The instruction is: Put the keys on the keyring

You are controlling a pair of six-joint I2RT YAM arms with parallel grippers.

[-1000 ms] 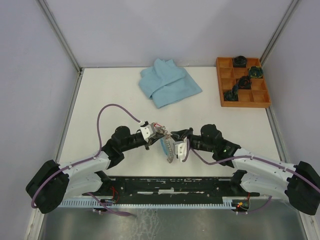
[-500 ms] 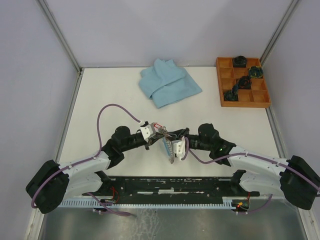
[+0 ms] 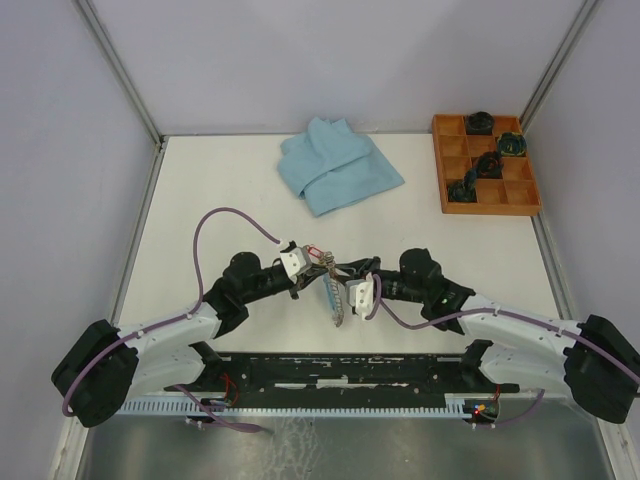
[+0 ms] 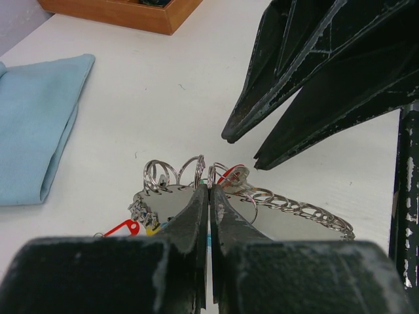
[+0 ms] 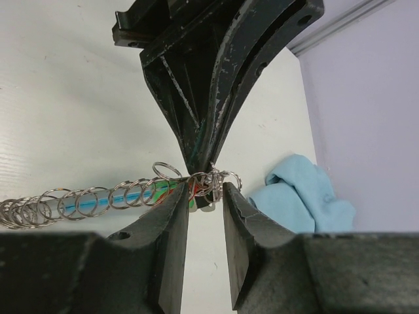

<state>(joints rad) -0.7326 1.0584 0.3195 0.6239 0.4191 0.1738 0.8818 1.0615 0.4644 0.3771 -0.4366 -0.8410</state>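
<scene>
centre of the top view: the left gripper point(image 3: 318, 262) is pinched shut on the keyring point(image 5: 98, 201), gripping its coil at one end. the right gripper point(image 5: 204, 196), fingers a little apart, is empty, just short of that same spot. red and green tags lie against the coil, but whether any key is threaded cannot be told. the threading looks under way, not finished.
</scene>
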